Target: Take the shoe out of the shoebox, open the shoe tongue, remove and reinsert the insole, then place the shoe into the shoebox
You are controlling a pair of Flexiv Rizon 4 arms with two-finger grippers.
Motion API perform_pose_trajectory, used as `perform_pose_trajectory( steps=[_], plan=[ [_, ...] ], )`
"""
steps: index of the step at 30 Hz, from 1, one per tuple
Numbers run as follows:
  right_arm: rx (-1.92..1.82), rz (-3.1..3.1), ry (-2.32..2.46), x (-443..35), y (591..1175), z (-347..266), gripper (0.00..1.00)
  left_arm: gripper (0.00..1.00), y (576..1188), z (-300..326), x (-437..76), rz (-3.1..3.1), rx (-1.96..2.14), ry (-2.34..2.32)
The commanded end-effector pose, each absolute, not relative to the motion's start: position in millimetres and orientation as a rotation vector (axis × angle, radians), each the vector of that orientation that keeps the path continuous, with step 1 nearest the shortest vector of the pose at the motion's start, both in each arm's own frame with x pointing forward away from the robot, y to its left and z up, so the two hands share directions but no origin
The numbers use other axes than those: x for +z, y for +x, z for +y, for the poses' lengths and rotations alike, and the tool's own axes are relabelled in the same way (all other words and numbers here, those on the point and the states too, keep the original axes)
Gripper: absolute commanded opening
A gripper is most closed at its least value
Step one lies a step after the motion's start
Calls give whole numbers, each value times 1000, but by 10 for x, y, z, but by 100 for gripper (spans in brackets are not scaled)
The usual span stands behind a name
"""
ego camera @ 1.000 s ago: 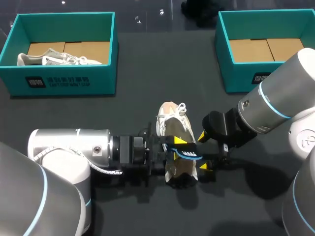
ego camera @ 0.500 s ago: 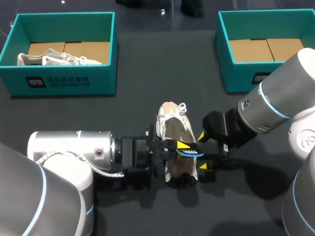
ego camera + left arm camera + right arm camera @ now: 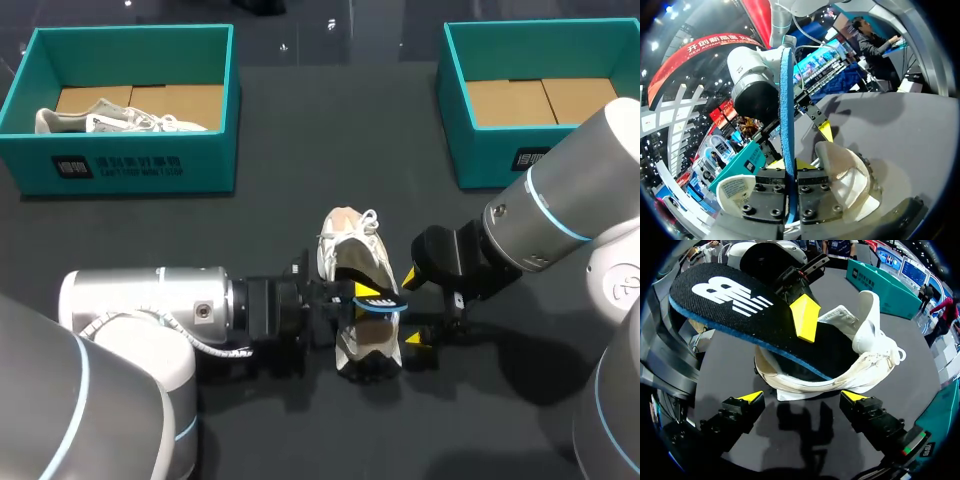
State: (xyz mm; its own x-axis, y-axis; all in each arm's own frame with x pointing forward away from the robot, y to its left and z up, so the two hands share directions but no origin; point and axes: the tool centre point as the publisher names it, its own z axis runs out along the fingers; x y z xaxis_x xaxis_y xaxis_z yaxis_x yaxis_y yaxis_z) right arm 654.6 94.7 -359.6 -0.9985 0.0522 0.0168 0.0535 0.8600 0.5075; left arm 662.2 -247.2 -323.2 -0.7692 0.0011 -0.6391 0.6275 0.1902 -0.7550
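White shoe (image 3: 350,250) lies at the centre of the dark worktop (image 3: 300,150), between the two arms; left pincer (image 3: 368,297) is clamped flat on the blue-edged insole (image 3: 388,309), which it holds slantwise over the shoe's opening. Right pincer (image 3: 804,397) stands wide open just beside the shoe's heel end, holding nothing

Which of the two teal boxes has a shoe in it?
The left box, with a white shoe lying inside; the right box shows only its cardboard floor.

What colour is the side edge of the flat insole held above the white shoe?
Blue; the flat black insole shows it best in the right wrist view.
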Motion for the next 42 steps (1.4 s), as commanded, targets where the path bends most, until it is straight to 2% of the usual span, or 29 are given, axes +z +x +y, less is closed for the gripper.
perform_pose_trajectory(
  steps=[1,22,23,24,26,33,39,42],
  plan=[
    [-828,-3029,-87,-3596,6532,940,100,0,6683,-2560,-3292,1988,-1588,572],
    [-828,-3029,-87,-3596,6532,940,100,0,6817,-2513,-3450,2038,-1519,524],
    [-828,-3029,-87,-3596,6532,940,100,3,6803,-2509,-3437,2035,-1528,524],
    [-828,-3029,-87,-3596,6532,940,100,13,6788,-2505,-3422,2033,-1537,525],
    [-828,-3029,-87,-3596,6532,940,100,21,6756,-2497,-3386,2027,-1550,530],
    [-828,-3029,-87,-3596,6532,940,100,26,6624,-2477,-3238,1984,-1596,564],
    [-828,-3029,-87,-3596,6532,940,100,25,6498,-2470,-3138,1944,-1626,606],
    [-828,-3029,-87,-3596,6532,940,100,20,6468,-2476,-3109,1930,-1637,624]
  ],
)
